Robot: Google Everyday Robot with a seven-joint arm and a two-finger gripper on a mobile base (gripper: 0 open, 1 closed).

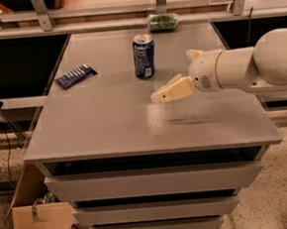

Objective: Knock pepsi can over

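The pepsi can, dark blue with a silver top rim, stands upright on the grey table, at the middle towards the back. My gripper comes in from the right on a white arm and hovers above the table, to the right of the can and slightly nearer the front. Its cream fingers are spread apart and hold nothing. The nearer fingertip is a short gap from the can and does not touch it.
A flat dark blue snack bar wrapper lies at the table's left. A green drink can lies on its side at the back edge. Metal railing posts stand behind the table. A cardboard box is on the floor at the lower left.
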